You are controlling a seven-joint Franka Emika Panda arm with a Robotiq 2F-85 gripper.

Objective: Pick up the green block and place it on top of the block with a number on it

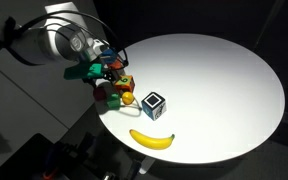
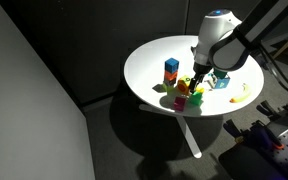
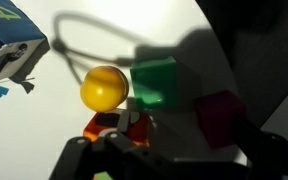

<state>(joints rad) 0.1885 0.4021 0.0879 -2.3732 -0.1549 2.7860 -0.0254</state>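
My gripper [image 3: 124, 152] sits in deep shadow at the wrist view's lower edge, jaws' spread unreadable, and covers part of the block with a number on it [image 3: 106, 124]. The black cube [image 3: 9, 45] is cropped at the top-left corner. In an exterior view, the clustered blocks [image 2: 184, 92] are small but separable by colour.

Probably a lab: a round white table [image 1: 234, 60] beside a dark partition [image 2: 34, 90] and rig hardware [image 2: 269, 150].
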